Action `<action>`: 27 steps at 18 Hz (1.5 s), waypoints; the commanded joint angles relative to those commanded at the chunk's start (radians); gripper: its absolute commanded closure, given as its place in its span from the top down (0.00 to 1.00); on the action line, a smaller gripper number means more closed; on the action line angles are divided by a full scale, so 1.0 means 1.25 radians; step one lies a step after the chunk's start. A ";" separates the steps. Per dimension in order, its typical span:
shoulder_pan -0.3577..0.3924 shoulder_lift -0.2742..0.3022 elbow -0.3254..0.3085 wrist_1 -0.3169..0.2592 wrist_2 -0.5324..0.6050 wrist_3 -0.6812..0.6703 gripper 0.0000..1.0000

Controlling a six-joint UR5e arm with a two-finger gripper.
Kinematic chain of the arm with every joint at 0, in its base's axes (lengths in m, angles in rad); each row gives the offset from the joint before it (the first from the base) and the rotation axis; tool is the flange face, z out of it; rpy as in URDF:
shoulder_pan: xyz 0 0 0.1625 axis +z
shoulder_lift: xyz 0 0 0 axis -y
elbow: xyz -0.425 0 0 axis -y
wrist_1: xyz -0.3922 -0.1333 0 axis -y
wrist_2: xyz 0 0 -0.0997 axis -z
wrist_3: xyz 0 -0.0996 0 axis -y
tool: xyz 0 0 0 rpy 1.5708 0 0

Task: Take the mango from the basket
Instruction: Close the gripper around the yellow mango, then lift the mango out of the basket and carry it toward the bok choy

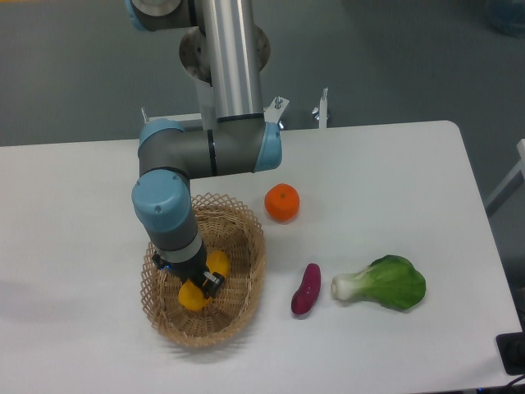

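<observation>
Reached down into the basket (246,271) from above. Was a gray and blue robot arm (168,205), bent at the elbow, wrist pointing straight down. Sat at the end of it: a small black gripper (197,286), low inside the basket. Was pinching the mango (195,297), one black finger on each side of it. Showed yellow-orange on both sides of the gripper, a bit up by the right finger and more down by the left. Could not tell if the mango was touching the basket floor or lifted a little off it. Hid the middle of the fruit behind the black fingers.

Stood on a white table (82,246), near the front left part. Was tan and woven, oval, with an open criss-cross rim.

Lay outside the basket, on the table: a round orange (282,202) just up and right of the rim, not touching it. Rested further front: a small purple sweet potato (306,289), tilted, near the basket's right side. Lay just beside that, to the right: a green leafy bok choy (385,282) with a white stem pointing toward the sweet potato, the two not quite touching.
</observation>
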 joint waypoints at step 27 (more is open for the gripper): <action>0.425 0.117 0.237 -0.344 -0.103 0.584 0.47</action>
